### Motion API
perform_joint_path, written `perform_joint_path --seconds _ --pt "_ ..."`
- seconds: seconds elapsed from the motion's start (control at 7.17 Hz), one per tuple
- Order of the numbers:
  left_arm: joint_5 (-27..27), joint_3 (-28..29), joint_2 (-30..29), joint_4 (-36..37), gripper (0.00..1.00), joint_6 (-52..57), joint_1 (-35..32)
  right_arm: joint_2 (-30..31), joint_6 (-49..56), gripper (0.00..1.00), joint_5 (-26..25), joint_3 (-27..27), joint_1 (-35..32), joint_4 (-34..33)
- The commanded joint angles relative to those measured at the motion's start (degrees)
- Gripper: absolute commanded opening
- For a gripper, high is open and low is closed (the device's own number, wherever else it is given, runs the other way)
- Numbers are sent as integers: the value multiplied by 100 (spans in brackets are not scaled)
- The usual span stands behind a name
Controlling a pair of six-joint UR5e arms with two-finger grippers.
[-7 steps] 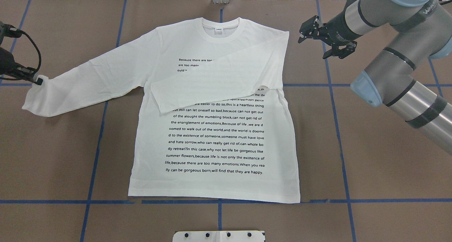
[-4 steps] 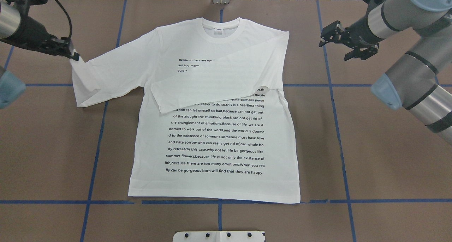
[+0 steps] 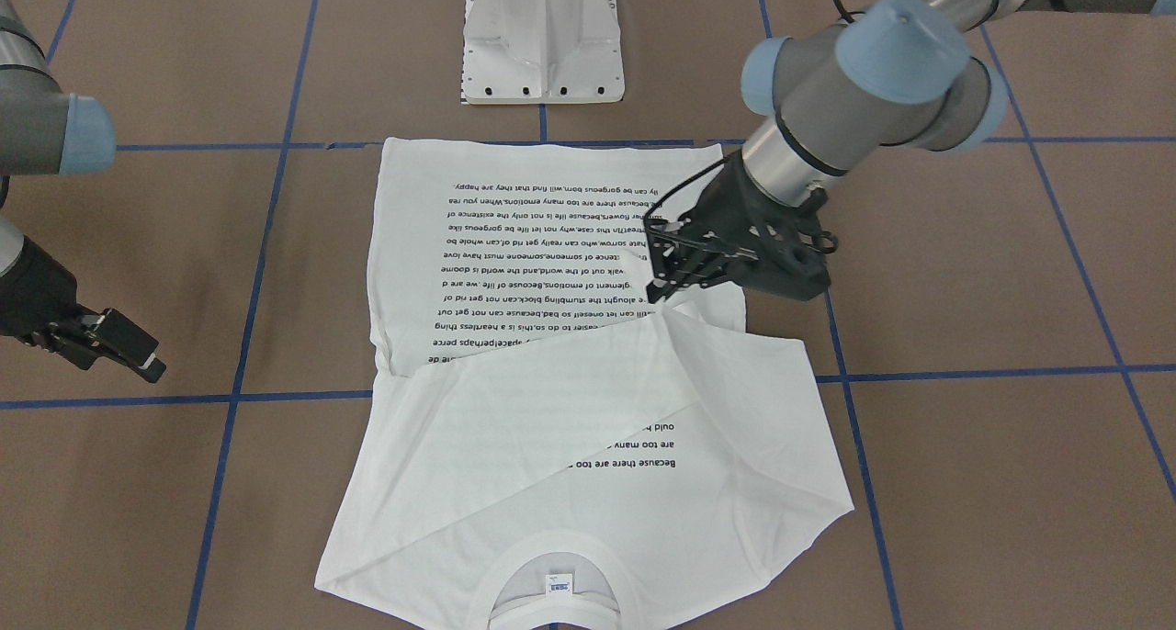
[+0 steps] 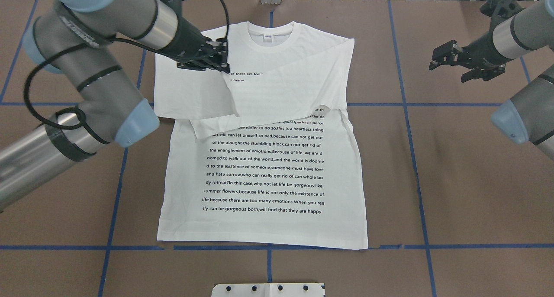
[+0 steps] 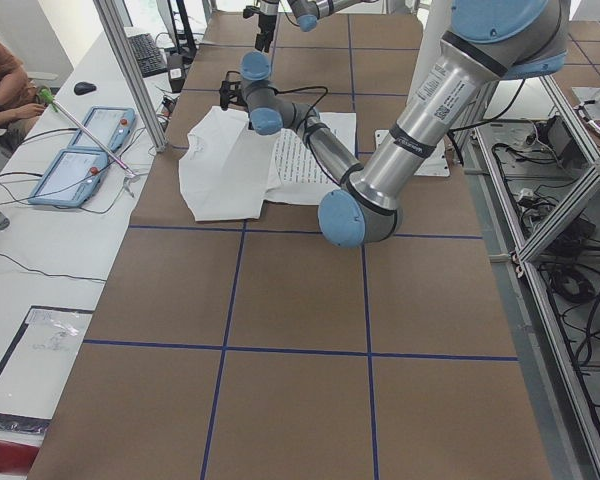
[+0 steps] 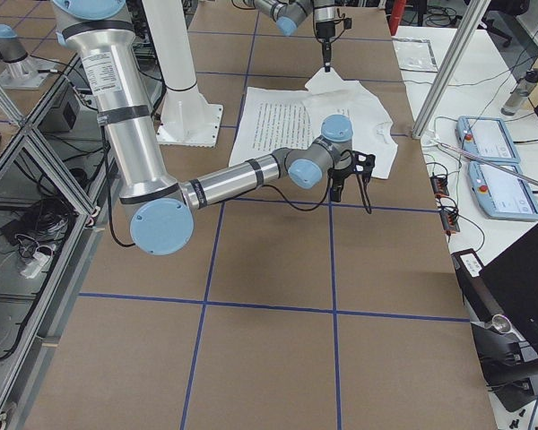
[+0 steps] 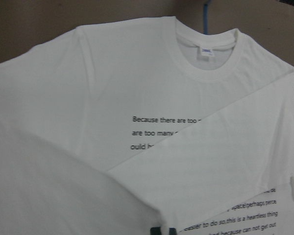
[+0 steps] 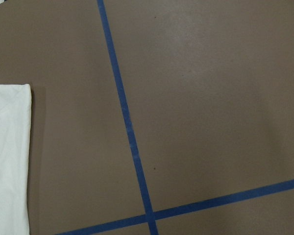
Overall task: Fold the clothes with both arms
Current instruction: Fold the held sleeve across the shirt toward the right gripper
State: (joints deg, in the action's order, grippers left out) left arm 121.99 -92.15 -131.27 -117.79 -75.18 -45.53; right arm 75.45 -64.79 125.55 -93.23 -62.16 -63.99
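The white long-sleeved T-shirt (image 4: 264, 171) lies flat, printed side up, neck (image 4: 269, 33) at the far side. Its right sleeve (image 4: 285, 95) lies folded across the chest. My left gripper (image 4: 224, 67) is shut on the cuff of the left sleeve (image 4: 194, 93) and holds it above the chest, the sleeve draped back over the shoulder. The left gripper also shows in the front view (image 3: 654, 292). The left wrist view shows the chest text and neck (image 7: 206, 54). My right gripper (image 4: 438, 59) is open and empty, off the shirt over bare table at the far right.
The brown table (image 4: 476, 180) carries a grid of blue tape (image 4: 415, 167). The white pedestal base (image 3: 542, 33) stands at the robot's edge, just beyond the shirt's hem. The right wrist view shows the shirt's edge (image 8: 10, 156) and tape (image 8: 132, 147).
My left gripper has carried the sleeve cuff from the table's far left rightward and over the shirt's chest. My right gripper has drawn back to the right, away from the shirt.
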Motion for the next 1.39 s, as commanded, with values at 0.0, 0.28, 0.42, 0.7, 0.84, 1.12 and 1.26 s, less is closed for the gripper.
perform_joint_path --seconds 0.0,0.28,0.42,0.7,0.84,1.12,1.26 --pt "-1182 65 -669 19 0 -637 1033 241 45 99 -4 -186 -51 9" --pt "-1922 817 -1197 -42 0 -823 1589 391 45 99 5 -432 -60 1" --pt "-1977 1065 -1277 -60 0 -823 1660 392 45 99 5 -424 -51 1" --pt "-2143 1444 -1506 -69 0 -884 1713 374 45 99 5 -406 -51 -8" --pt "-2249 1706 -1672 -165 21 -989 1775 365 45 99 5 -389 -42 -8" --pt "-2250 2095 -1945 -323 77 -1113 1775 330 36 100 5 -406 -42 -8" --pt "-2224 1965 -1937 -254 80 -1165 1767 313 -68 100 -4 -459 -34 1"
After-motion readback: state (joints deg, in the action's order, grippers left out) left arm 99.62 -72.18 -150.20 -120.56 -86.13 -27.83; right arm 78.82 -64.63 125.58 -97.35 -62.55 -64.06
